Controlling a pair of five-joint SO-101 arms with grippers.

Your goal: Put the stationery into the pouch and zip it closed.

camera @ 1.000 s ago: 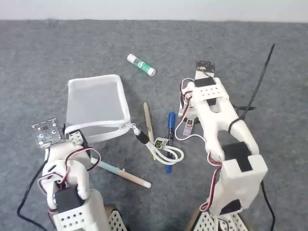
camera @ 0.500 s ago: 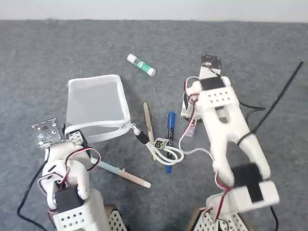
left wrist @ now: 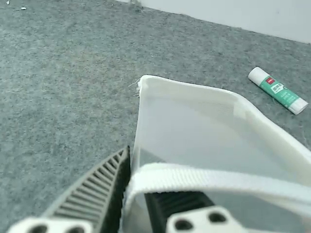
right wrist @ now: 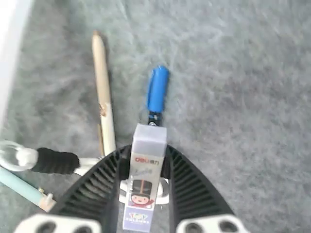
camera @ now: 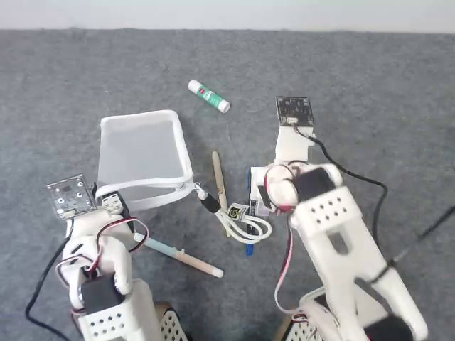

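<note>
Right wrist view: right gripper (right wrist: 146,154) clamps an eraser (right wrist: 143,180) above the blue pen (right wrist: 157,90); left gripper (left wrist: 138,188) pinches the pouch (left wrist: 194,131) by its rim.

The left tool (left wrist: 137,189) grips the near rim of the pouch (left wrist: 194,131), its arm folded low just in front of it. The right arm leans forward beside the pouch's zip end, the right tool (right wrist: 144,162) pointing down, pinching an eraser (right wrist: 145,174).
</note>
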